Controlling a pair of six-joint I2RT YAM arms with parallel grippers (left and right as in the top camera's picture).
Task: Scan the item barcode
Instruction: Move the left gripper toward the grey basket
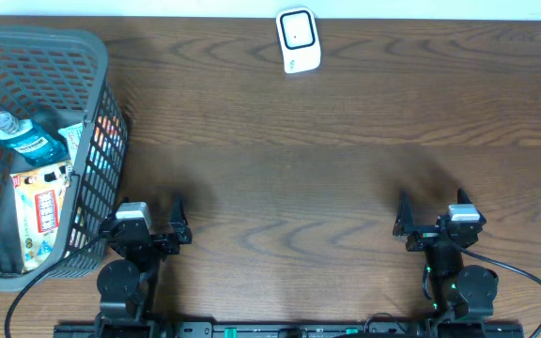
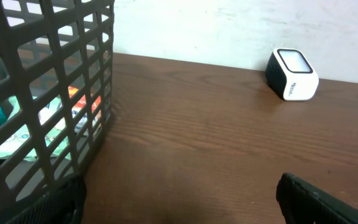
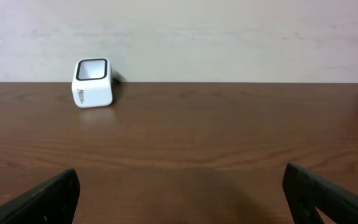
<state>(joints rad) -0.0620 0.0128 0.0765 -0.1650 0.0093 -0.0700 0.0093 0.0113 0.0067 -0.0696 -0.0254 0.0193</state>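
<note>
Brown wood makes the big table (image 1: 327, 188). On it stands a grey basket (image 1: 45, 39) with holes in its walls. Every place here is told from that basket.

The two arms come next in size. The left gripper (image 2: 179, 193) sits just beside the basket, by the corner nearest the robot. Its jaws are spread wide and nothing is between them. The right gripper (image 3: 179, 186) is well apart from the basket, over on the other side of the table. Its jaws are spread wide too, and it holds nothing.

Inside the basket lie the things to scan. A flat box (image 1: 43, 211) with pictures on it lies at the end near the left gripper. A blue bottle (image 1: 28, 143) lies further in, past the box. A little green pack (image 1: 71, 136) peeks out beside the bottle. I cannot see a barcode on any of them.

The small white scanner (image 1: 299, 40) sits well apart from the basket, at the far edge of the table. Its window looks up.

I think the job is right at its start. No item is out of the basket, none is held, and none is near the scanner. All of it is left to do: pick one item, lift it out, bring it to the scanner, and turn its barcode to the window.
</note>
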